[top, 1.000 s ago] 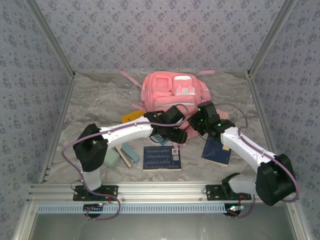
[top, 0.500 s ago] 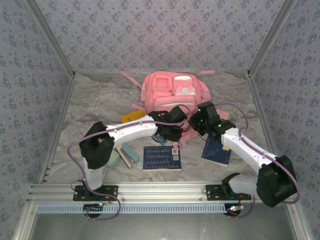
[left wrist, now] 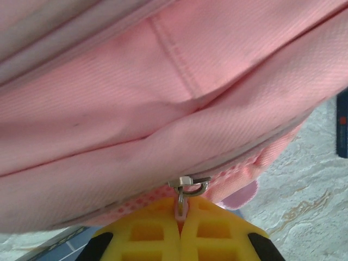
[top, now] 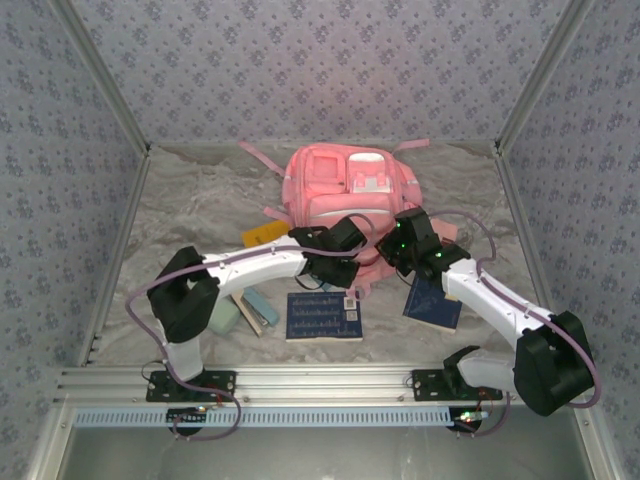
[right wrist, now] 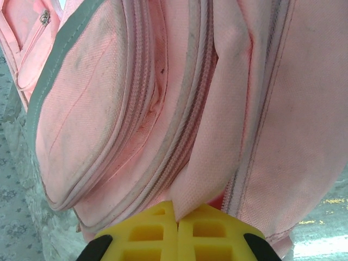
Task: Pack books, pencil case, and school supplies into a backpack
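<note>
Two pinches: left tool [left wrist: 181, 217] on zipper pull [left wrist: 188, 185], right tool [right wrist: 176, 215] on backpack [top: 330, 185] fold; long axis near-far.

The marbled table [top: 180, 210] bears a pink backpack [top: 330, 180], navy books [top: 322, 316], a yellow-orange book [top: 262, 235] and a mint pencil case [top: 222, 318].

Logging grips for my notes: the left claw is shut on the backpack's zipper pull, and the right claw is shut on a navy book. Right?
Not quite. The right wrist view shows the right claw shut on a fold of the backpack, not a book. The left claw is shut on the zipper pull.
</note>
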Motion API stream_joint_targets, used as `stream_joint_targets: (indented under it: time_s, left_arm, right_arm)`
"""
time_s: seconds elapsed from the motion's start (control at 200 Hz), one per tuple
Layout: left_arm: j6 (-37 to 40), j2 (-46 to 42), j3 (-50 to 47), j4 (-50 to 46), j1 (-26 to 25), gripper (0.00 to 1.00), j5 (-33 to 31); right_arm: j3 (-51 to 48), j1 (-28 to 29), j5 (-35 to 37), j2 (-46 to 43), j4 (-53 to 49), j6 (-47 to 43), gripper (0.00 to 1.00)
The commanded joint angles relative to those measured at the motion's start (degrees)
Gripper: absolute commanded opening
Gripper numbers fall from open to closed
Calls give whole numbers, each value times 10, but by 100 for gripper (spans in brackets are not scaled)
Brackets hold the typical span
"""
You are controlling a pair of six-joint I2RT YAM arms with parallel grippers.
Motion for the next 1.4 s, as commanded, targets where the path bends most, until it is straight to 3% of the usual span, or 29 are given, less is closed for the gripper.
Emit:
stream_joint_targets:
  time_s: [0.0,0.46,0.974,1.164,1.249,1.304,1.394]
  left_arm:
    - [15,-38,-28,-21,17,0,-10]
    - [36,-100,-103,-29,93,0,-7]
    - [74,-41,-64,-17,225,0,11]
    - [91,-26,-40,-7,244,0,44]
    - [83,-42,-49,9,240,0,70]
    - [77,-55,-60,20,233,0,82]
    - [74,-73,-68,24,210,0,85]
  right_arm:
    - [10,-4,28,-15,-19,-24,0]
    - [36,-43,8,-32,-35,-63,0]
    - [62,-77,-111,3,-30,-156,0]
    - [90,-86,-116,20,-68,-204,0]
    - [110,-92,-117,33,-99,-215,31]
    - [125,-92,-105,32,-124,-221,42]
    - [147,-83,-49,13,-170,-175,51]
